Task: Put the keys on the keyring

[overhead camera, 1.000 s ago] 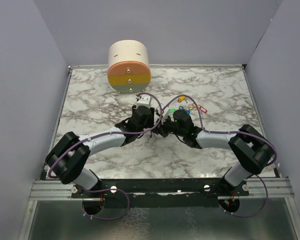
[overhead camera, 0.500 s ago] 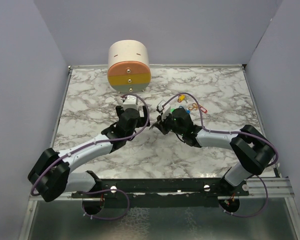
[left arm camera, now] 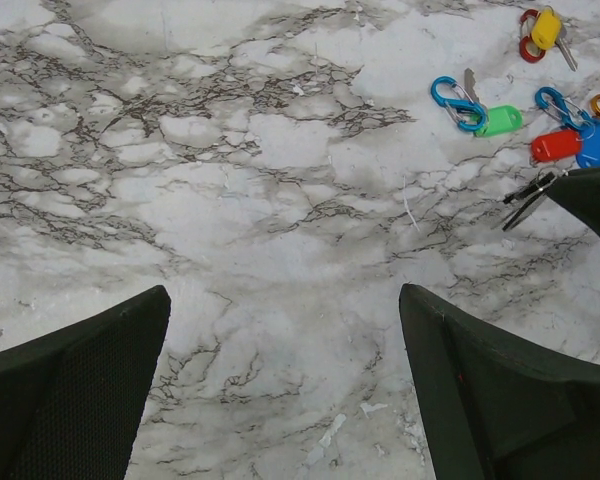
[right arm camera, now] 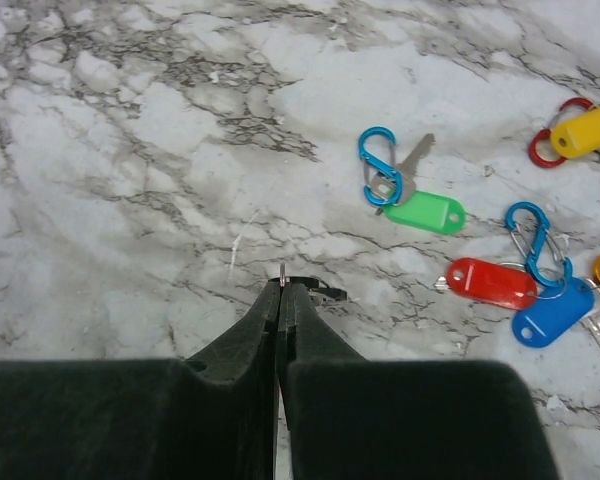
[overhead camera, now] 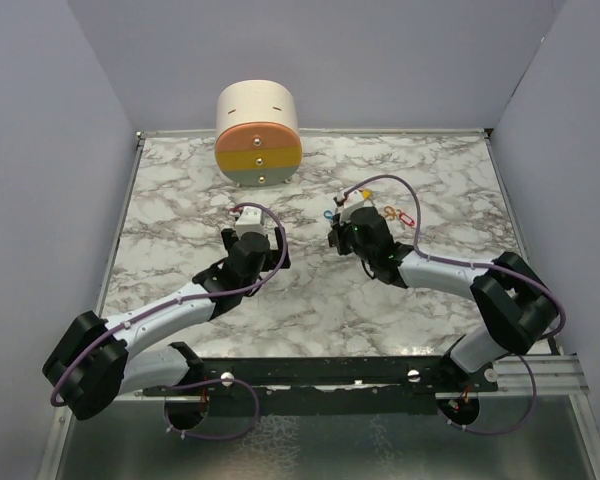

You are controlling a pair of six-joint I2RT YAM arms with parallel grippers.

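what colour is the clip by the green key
Blue; the clip by the green key shows best in the right wrist view.

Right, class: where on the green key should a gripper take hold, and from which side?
Probably by its flat plastic head, from above, pinching the long edges. The green key lies flat, head clear of neighbours; the blue clip crowds its blade.

White marble-pattern worktop (overhead camera: 180, 200) with grey veining. Round drawer unit (overhead camera: 258, 135) at the far edge, left of centre, lying on its side with the flat face toward the camera: peach, yellow and grey-green bands, one small knob each. Plain grey walls (overhead camera: 40, 150) on three sides. Aluminium rail (overhead camera: 310, 378) along the near edge.
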